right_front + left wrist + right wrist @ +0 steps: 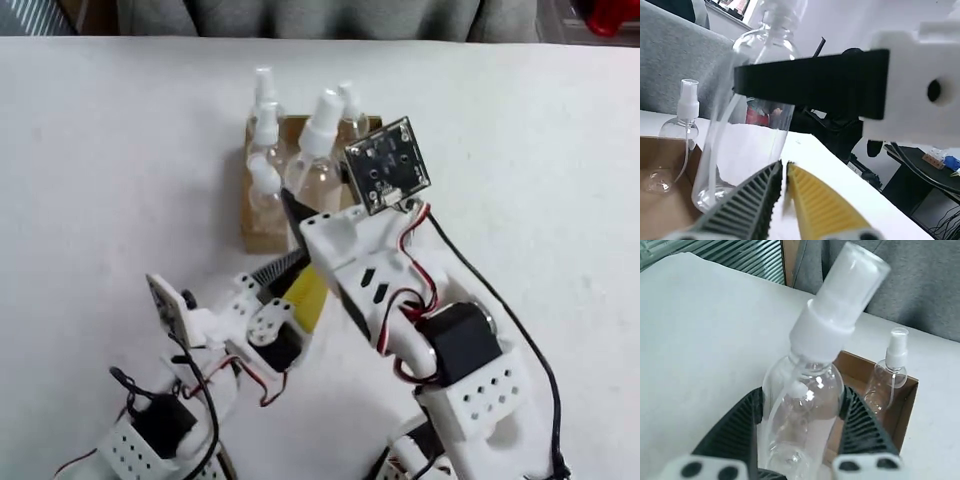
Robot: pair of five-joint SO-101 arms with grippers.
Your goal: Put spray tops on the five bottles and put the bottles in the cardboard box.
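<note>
Clear plastic bottle (802, 415) — white-capped — clamped in ribbed black right gripper (802, 394).

bottles (802, 410) clear | spray tops (840, 305) white | cardboard box (262, 238) brown

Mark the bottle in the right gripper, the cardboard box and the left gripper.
bottle (802, 410), right wrist view, clear body.
cardboard box (903, 407), right wrist view, side wall.
left gripper (784, 170), left wrist view, between fingertips.
</note>
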